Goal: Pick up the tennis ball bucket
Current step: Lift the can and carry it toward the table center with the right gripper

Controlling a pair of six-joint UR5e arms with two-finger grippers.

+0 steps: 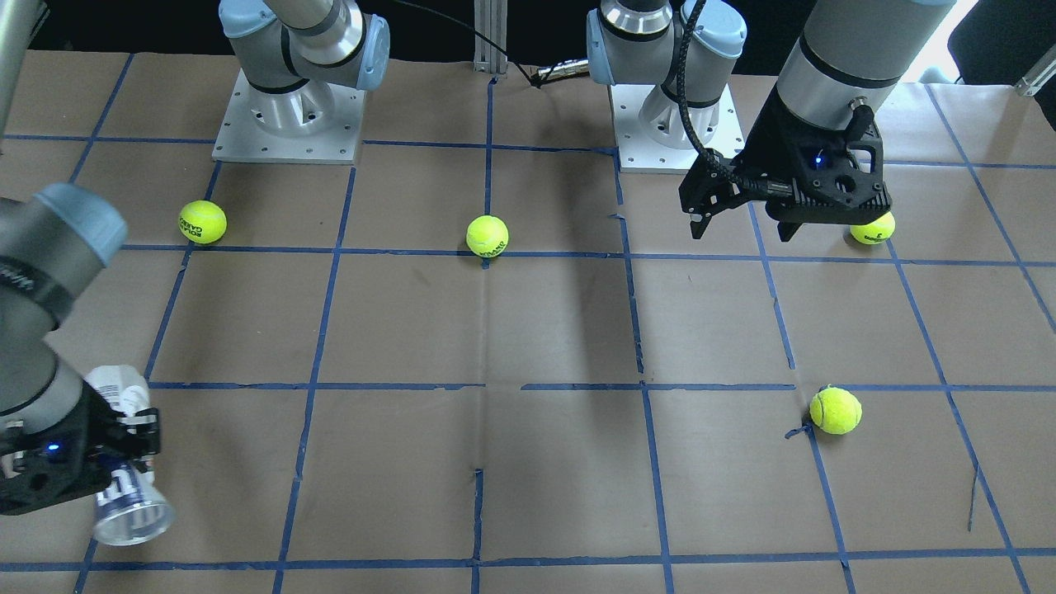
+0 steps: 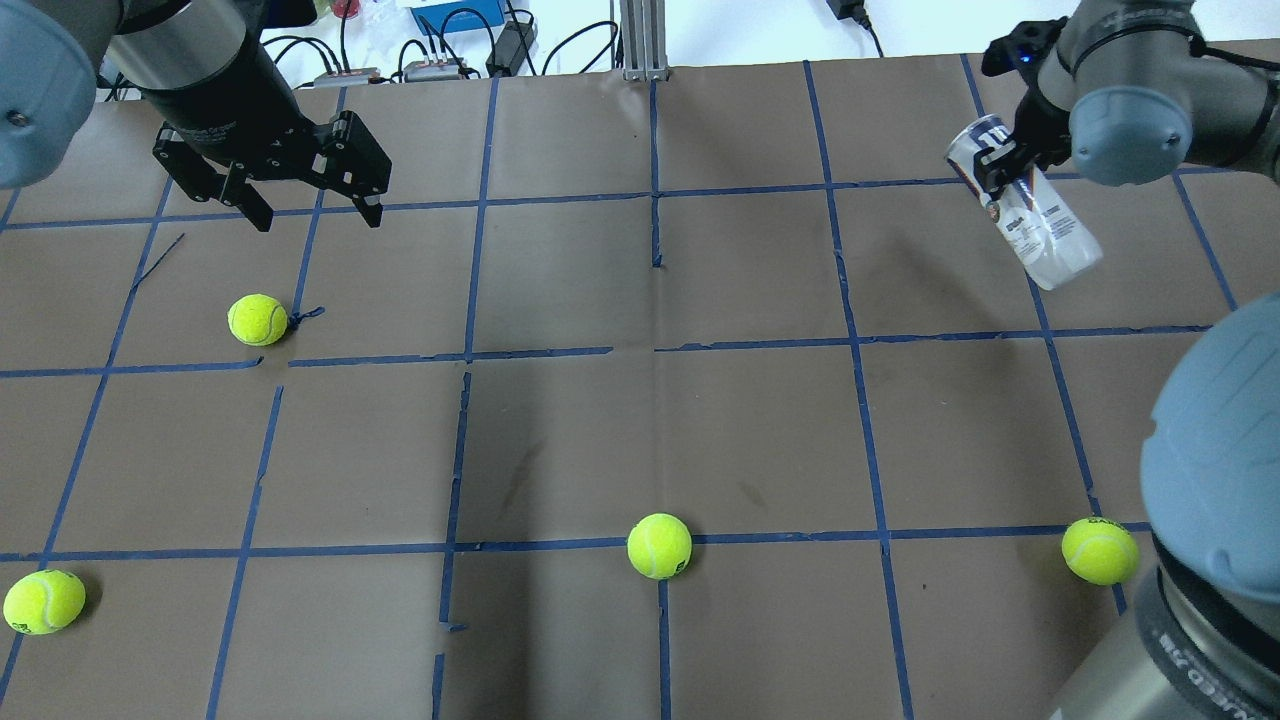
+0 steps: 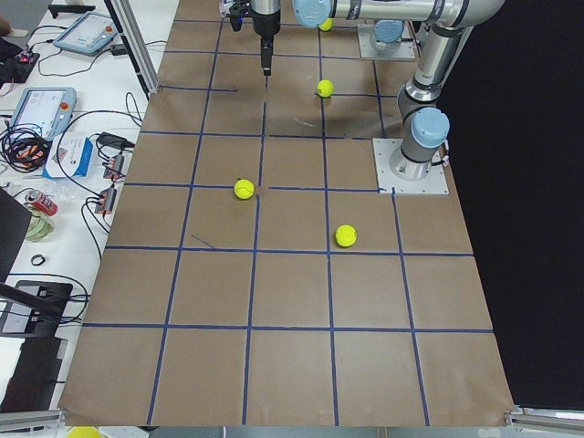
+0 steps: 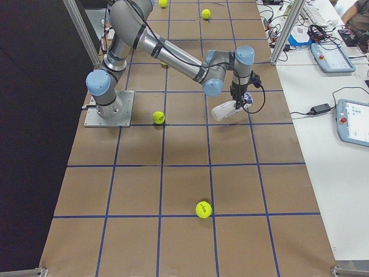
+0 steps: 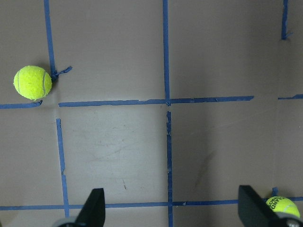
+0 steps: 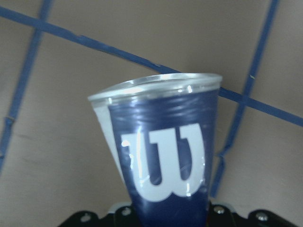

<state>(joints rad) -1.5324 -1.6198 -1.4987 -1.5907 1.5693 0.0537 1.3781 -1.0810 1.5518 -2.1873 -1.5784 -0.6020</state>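
Four tennis balls [image 1: 487, 236] lie spread over the bench [image 1: 561, 330] in the front-facing view. The tennis ball bucket [image 1: 128, 505] is at the near left there, clamped across its body by the right fingers [image 1: 132, 436] and tilted, clear end towards the camera. The left fingers [image 1: 701, 216] hang spread and empty at the far right.

From overhead, the bucket shows at the far right with its shadow falling apart from it, so it looks already off the bench. The grip sits nearer the far end than the middle. The lift should therefore go straight up and slowly with a firm clamp, since the long free end could lever the thin plastic round in the fingers.

The left-end view does not show the bucket. The right-end view has it slanted beneath the wrist, near the bench.

The left wrist camera gives two parted fingertips, bare bench and two balls.

The right wrist camera is filled by the navy label with its white W. The fingers are cut off below, so the contact itself is hidden, and I cannot tell whether a lid is on
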